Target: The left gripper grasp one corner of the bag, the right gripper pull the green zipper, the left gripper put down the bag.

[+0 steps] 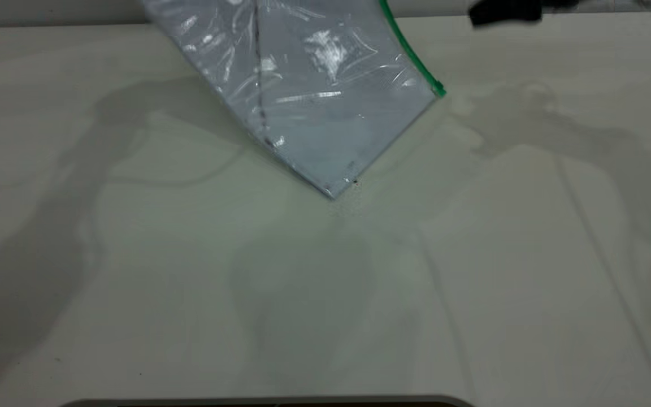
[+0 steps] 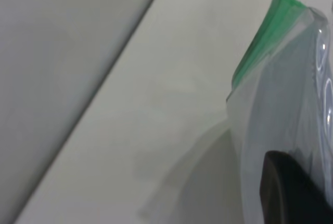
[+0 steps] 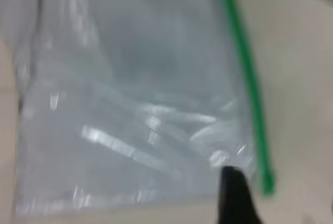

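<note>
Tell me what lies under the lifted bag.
Under the bag only the bare table and its shadow show; its lowest corner looks close to the tabletop. Anything behind its upper part is hidden.

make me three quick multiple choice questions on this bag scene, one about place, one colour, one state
1. Where does the bag's lowest corner sit?
A. on or just above the table
B. inside a box
C. on a chair

2. What colour is the zipper along the bag's edge?
A. red
B. green
C. yellow

3. How is the bag lying?
A. flat on the table
B. rolled into a tube
C. lifted and tilted, top end out of the exterior view

Answers:
1 A, the corner meets the table in the exterior view, though contact cannot be confirmed.
2 B, the strip shows bright green in all three views.
3 C, the bag slopes up toward the left gripper, with a shadow beneath it.
</note>
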{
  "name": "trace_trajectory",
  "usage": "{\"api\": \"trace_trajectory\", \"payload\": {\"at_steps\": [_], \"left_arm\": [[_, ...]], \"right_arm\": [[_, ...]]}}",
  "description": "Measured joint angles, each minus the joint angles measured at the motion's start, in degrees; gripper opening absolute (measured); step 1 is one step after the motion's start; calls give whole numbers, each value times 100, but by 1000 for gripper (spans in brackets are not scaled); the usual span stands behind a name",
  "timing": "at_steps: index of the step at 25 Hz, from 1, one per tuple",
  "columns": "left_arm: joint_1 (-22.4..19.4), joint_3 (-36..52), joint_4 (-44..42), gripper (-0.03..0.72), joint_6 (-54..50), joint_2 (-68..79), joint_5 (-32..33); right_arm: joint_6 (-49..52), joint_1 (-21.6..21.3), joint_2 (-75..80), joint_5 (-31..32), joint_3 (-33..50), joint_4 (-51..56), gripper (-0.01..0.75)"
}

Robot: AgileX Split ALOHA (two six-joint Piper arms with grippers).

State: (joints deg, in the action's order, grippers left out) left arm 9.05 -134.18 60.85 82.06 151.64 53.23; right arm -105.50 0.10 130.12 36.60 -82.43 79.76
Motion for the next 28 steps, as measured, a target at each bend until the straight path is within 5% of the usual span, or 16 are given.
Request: {"api": "trace_trajectory", "payload": {"at_steps": [4,10,19,23,28], "left_arm": [[99,0,-34,53,-227,213,185],[291,0,-669,79,-1011,499,250],[290,-19,-2041,490,-3044,-19,883],[290,-31,-2895,527,-4078,-744,1369],[281,-35,-3889,510,-5167,-1812,1369]], "right_arm": [[793,-10,-821,226,0,-514,602],[2510,-10,-2258,1191,0,-1751,541],[5386,-10,-4479,2615,11,-3576,496],[6480,-10,-5311,3337,11,-4471,494],[7638,-10,-6257,3416,450,-5533,494]]}}
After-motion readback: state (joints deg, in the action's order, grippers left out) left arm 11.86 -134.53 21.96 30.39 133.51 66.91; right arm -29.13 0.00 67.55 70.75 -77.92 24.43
